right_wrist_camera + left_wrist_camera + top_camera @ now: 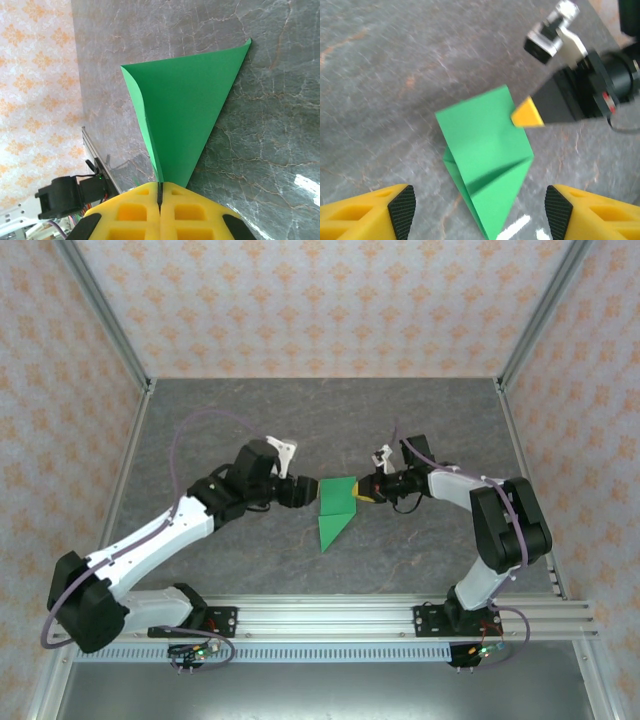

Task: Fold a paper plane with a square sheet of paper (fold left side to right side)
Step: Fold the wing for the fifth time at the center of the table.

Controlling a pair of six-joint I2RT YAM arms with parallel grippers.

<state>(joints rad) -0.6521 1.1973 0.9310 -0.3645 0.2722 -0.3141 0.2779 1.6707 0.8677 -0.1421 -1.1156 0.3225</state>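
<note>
While our right gripper is pinching the bright green paper, folded to a point on the grey marbled tabletop, we are holding our left gripper spread beside it.

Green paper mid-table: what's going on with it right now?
The right gripper is shut on one edge of the partly folded green paper, which lies creased and pointed on the table. The left gripper is open at the paper's opposite side, gripping nothing. It is not yet a finished plane.
</note>
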